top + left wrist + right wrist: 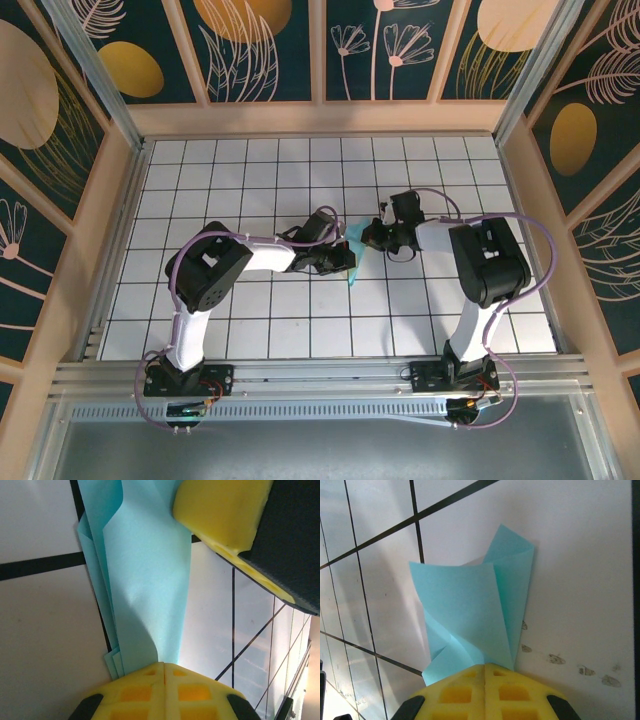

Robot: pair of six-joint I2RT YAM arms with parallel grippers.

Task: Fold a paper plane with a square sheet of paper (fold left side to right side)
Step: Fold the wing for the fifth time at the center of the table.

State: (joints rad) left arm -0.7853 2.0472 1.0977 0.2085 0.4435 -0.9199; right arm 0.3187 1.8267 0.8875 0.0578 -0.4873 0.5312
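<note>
The white table with its black grid lines is the largest thing. Dark panels with a leaf pattern stand around it on three sides, and a metal rail runs along the near edge. The left arm and the right arm rise from this rail, each with a purple cable looped along it, and they bend toward each other over the middle of the table.

The left gripper and the right gripper meet there, very near to each other. From above they cover most of the paper, and just a narrow turquoise strip appears between them.

The paper is folded in several layers. In the top view its long axis goes roughly from far to near. The wider part is on the far side and the narrow tip points to the near edge, a little to the left.

In the left wrist view the left gripper has its yellow fingertips clenched on one end of the paper. A yellow finger of the right gripper is at the other end.

In the right wrist view the right gripper is also clenched on the paper, and the loose flaps stand open beyond the fingertips. Small grey stains lie on the table beside it.
</note>
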